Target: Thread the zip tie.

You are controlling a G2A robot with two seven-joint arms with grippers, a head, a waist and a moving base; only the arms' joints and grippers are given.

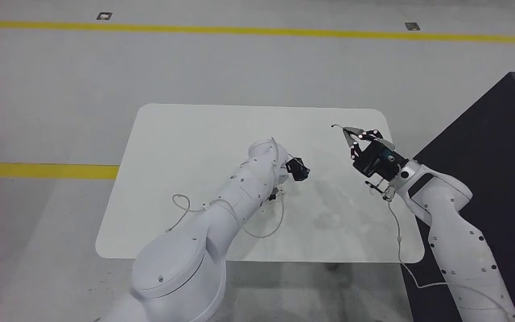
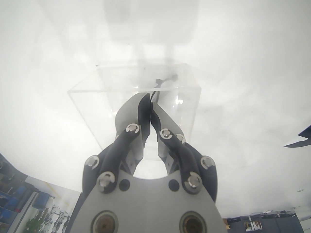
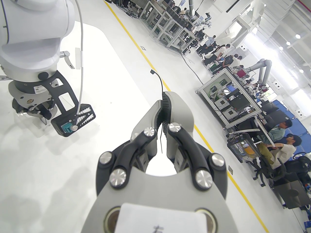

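Two sets of jaws are pinching thin black things. The right jaws are pressing shut on the zip tie (image 3: 160,81), its head poking past their tips, above the desk (image 1: 201,161) near its far right corner. The left jaws are clamping shut on a black strip (image 2: 159,82) over a clear box (image 2: 77,98); whether the strip is reaching inside is unclear. A white label (image 3: 159,219) is showing cut-off print.

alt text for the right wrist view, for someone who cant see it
The right end effector is shut on a thin black zip tie, its small square head sticking out in front and its tail trailing back towards the wrist. Beside it, the other arm hangs over the white table.
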